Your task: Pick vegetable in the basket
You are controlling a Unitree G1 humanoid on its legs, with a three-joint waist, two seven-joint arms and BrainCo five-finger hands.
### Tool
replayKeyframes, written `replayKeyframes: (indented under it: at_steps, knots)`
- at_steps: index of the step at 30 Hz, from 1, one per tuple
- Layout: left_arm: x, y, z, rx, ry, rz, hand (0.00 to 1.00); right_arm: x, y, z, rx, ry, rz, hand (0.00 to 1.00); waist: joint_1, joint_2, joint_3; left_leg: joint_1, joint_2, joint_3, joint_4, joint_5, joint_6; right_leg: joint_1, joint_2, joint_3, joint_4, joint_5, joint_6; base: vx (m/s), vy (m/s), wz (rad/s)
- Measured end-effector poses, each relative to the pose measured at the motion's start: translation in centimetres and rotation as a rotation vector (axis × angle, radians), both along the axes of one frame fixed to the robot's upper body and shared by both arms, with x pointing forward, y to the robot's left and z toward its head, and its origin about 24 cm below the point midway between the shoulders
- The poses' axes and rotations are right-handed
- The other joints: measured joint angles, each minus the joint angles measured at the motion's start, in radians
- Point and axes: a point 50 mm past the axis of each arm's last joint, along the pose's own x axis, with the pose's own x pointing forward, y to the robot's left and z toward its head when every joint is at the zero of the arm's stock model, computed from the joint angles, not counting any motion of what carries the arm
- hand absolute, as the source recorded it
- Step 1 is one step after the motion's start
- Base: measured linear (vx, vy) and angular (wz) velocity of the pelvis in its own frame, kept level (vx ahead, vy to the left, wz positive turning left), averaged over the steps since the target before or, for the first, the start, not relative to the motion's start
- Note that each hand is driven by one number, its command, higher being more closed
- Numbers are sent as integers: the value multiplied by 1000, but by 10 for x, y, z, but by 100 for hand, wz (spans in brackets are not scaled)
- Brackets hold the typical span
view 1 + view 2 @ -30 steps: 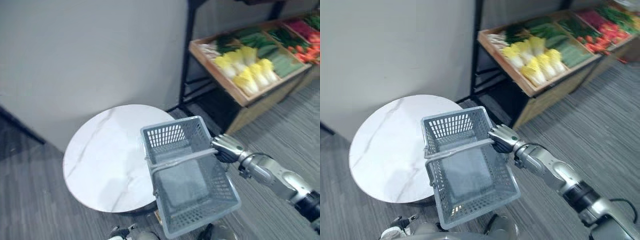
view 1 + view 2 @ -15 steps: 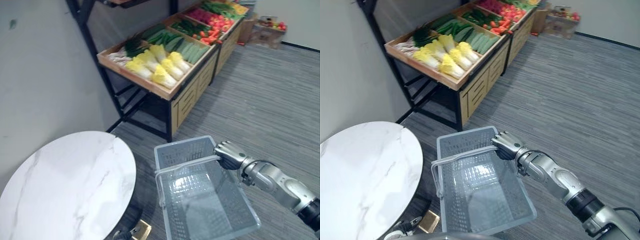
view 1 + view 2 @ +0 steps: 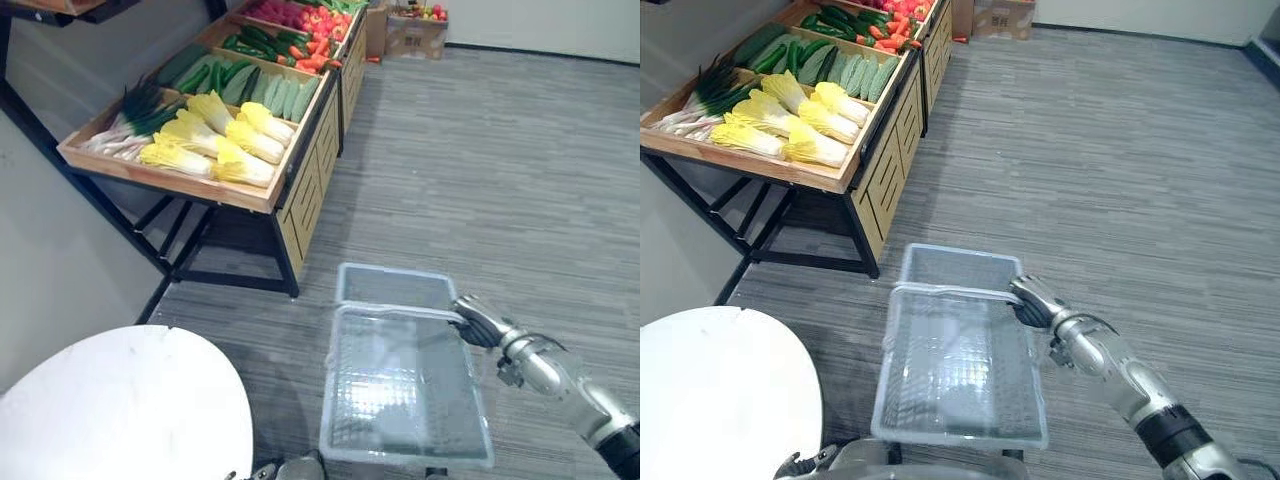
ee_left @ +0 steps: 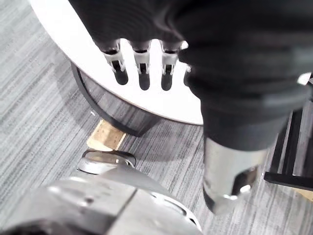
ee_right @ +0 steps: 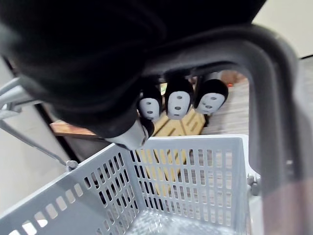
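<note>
While the view is swung toward the vegetables (image 3: 225,140), the basket (image 3: 392,286) is kept clenched by the right hand (image 3: 478,322) — left hand (image 4: 142,58) slack.

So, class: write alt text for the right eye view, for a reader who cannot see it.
The robot's right hand grips the handle of a grey basket with nothing visible inside, held over grey carpet. To the upper left, a wooden stand displays yellow cabbages; a round white table sits lower left.
</note>
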Motion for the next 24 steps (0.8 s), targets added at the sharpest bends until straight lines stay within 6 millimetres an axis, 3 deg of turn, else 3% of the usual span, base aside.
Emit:
replayKeyframes:
  at_steps: [2, 9, 12, 13, 14, 16, 17, 18, 20, 22, 24]
  knots:
    - [-2, -4, -1, -9, 8, -9, 0, -5, -23, -14, -21, 58, -104, 100, -4, 17, -4, 12, -9, 21, -10, 0, 0, -7, -11, 17, 0, 13, 21, 139, 70, -25]
    - [-1, -3, -1, 14, 19, -82, 0, -28, -54, -44, -14, 147, -313, 100, -19, 17, -5, 82, -1, 50, -104, 2, 0, -77, 11, 50, 93, 19, 28, 64, 8, -34]
    - [-3, -4, -1, 14, 28, -87, 0, -37, -60, -54, 18, 165, -398, 100, -38, 23, -8, 124, -1, 45, -134, 9, 8, -150, 8, 53, 280, 18, 27, 32, 69, -2]
    - [-3, -3, -1, 19, 31, -105, 0, -38, -61, -57, 26, 170, -427, 100, -42, 18, -5, 155, -8, 50, -156, 12, 14, -209, -1, 54, 418, 26, 4, 20, 104, -6]
    - [-2, -3, -1, 21, 34, -122, 0, -39, -63, -61, 25, 172, -452, 100, -43, 16, -2, 201, -15, 52, -192, 6, 32, -255, -11, 50, 543, 53, -43, 25, 102, -11]
    - [0, -4, -1, 24, 34, -148, 0, -38, -66, -59, 33, 145, -489, 100, -44, 7, 11, 265, -28, 48, -232, -16, 71, -304, -39, 48, 688, 92, -96, 19, 41, -6]
    - [3, -1, 0, 36, 33, -170, 0, -38, -66, -59, 41, 140, -494, 100, -54, 3, 21, 300, -38, 44, -239, -41, 98, -331, -59, 46, 782, 66, -94, 51, 20, 8]
    - [3, -1, 0, 40, 42, -188, 0, -38, -64, -60, 51, 135, -490, 100, -69, 1, 21, 322, -38, 36, -238, -55, 104, -346, -57, 19, 827, -19, -92, 73, 20, 16]
    - [12, -2, 1, 46, 26, -206, 0, -39, -64, -61, 58, 124, -496, 100, -85, 10, 25, 333, -26, 29, -235, -69, 101, -366, -30, -38, 760, -86, -94, 199, -23, 18]
    - [37, -3, 7, 53, -40, -231, 0, -38, -69, -62, 65, 129, -523, 100, -101, 26, 43, 332, -4, 20, -224, -83, 89, -373, 10, -79, 560, -76, -80, 272, -88, 23]
    - [101, -9, 32, 73, -267, -279, 0, -40, -79, -65, 70, 139, -592, 100, -99, 22, 62, 352, 12, 16, -218, -96, 21, -372, 42, -87, 139, -9, -29, 490, -229, 25]
